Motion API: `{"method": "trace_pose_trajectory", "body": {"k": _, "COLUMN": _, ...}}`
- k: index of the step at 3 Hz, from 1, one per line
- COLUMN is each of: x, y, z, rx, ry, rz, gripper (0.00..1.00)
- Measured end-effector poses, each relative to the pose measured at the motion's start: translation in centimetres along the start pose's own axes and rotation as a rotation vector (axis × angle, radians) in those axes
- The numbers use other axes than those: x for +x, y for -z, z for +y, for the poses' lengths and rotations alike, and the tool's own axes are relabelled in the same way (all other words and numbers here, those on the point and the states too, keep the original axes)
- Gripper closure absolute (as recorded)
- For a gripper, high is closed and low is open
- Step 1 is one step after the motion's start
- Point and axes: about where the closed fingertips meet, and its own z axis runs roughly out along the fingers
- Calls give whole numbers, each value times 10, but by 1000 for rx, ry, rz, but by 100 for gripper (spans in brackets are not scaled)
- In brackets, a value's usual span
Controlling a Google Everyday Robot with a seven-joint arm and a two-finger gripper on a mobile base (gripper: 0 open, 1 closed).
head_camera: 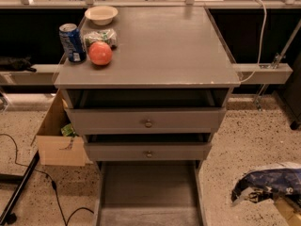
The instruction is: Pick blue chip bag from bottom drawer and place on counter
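Observation:
The blue chip bag (269, 182), dark-blue crumpled foil with pale patches, hangs in the air at the lower right, to the right of the drawer cabinet and over the speckled floor. My gripper (285, 210) shows only as a tan part under the bag in the bottom right corner, shut on the bag; the rest is hidden. The bottom drawer (148, 192) is pulled out and its grey floor is bare. The counter (164, 46) is the grey cabinet top above it.
On the counter's left side stand a blue soda can (72, 42), a red-orange ball-like fruit (100, 53), a green-and-white packet (101, 36) and a pale bowl (101, 14). Both upper drawers (148, 121) stand slightly out. A cardboard box (59, 135) and cables lie at the left.

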Motion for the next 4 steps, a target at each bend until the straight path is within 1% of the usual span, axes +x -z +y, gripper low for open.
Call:
{"method": "trace_pose_trajectory", "body": {"k": 1, "x": -11, "y": -13, "z": 1, "rx": -35, "ry": 55, "rz": 16, "gripper": 100}}
{"method": "trace_pose_trajectory", "body": {"k": 2, "x": -24, "y": -22, "z": 1, "rx": -52, "ry": 156, "rz": 35, "gripper": 100}}
{"method": "trace_pose_trajectory", "body": {"k": 3, "x": -39, "y": -34, "z": 0, "rx": -34, "ry": 312, "rz": 46, "gripper": 100}}
{"method": "trace_pose_trajectory", "body": {"k": 4, "x": -44, "y": -37, "z": -1, "rx": 11, "ry": 424, "rz": 32, "gripper": 100}}
